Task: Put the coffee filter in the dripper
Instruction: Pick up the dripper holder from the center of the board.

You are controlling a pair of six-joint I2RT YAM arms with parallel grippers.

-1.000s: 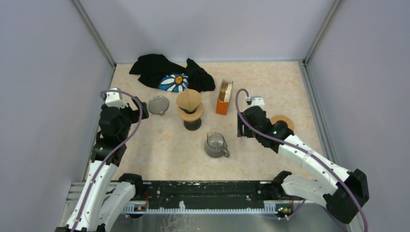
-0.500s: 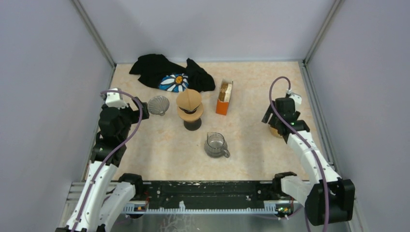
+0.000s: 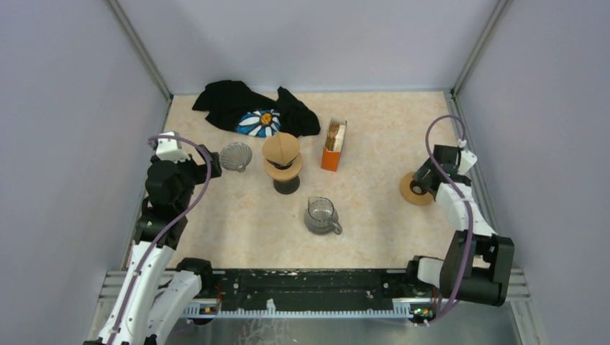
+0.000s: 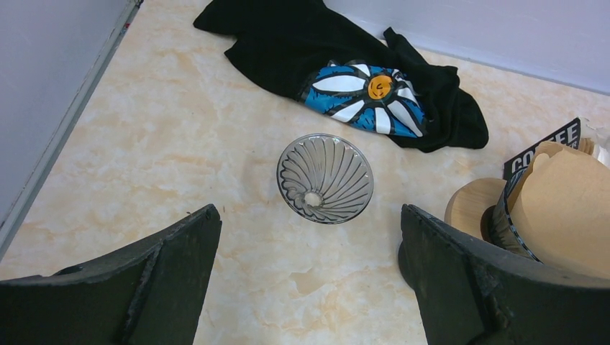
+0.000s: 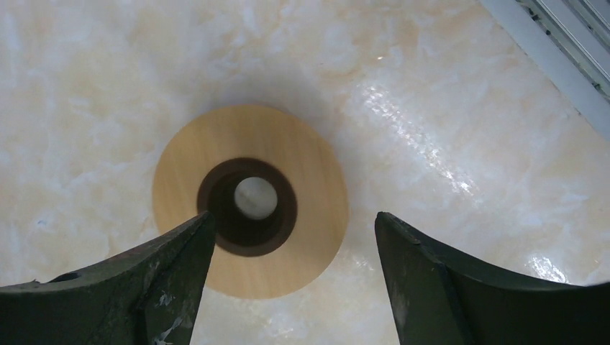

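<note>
Brown paper coffee filter point(image 3: 280, 147) sits in a wood-collared black stand point(image 3: 286, 185) mid-counter point(image 3: 374, 223). Just left, a clear ribbed glass dripper point(image 4: 325, 178) lies below the left gripper point(image 4: 308, 215), jaws spread wide. Right gripper point(image 5: 293, 219) hovers over a round wooden ring point(image 5: 316, 180), jaws spread.

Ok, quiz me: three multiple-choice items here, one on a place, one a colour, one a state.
1. The wooden ring lies: A) below the right pincer; B) far over on the left; C) lifted in the air.
2. The box is: A) green; B) orange; C) white.
3. The left pincer is: A) shut on the box; B) shut on the ring; C) open, empty.
1A: the right wrist view looks straight down on it. 2B: plainly orange from above. 3C: nothing sits in its wide gap; the glass dripper lies ahead.
</note>
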